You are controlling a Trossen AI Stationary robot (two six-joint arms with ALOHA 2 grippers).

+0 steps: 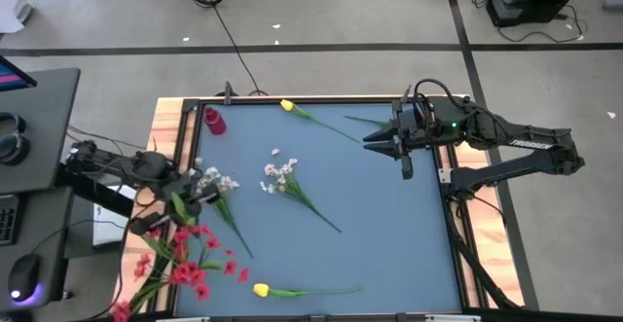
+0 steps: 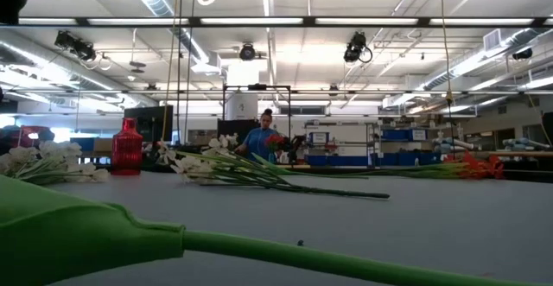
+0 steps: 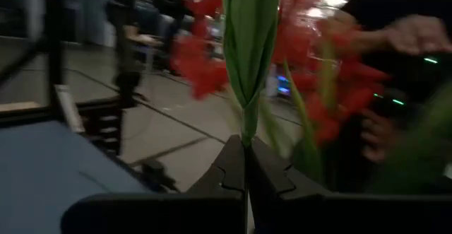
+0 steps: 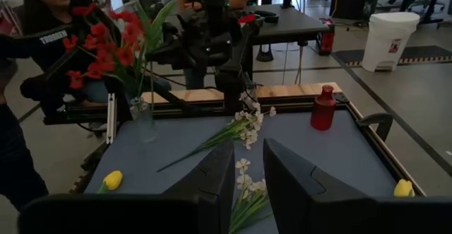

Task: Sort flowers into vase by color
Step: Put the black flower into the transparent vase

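Even, bright overhead light fills the high view; the blue table (image 1: 389, 225) shows only faint, soft shadows beside the stems. In the low view, rows of ceiling strip lights (image 2: 259, 21) glare white, and a green stem (image 2: 285, 256) lying close to the lens is soft and out of focus. The left wrist view is dim and heavily smeared, its red blossoms (image 3: 205, 64) blurred. The right wrist view is sharp and evenly lit.

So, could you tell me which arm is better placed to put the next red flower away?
Left, probably. The left gripper is shut on a red flower stem at the table's left edge; the right gripper hangs open, empty, over the far right side.
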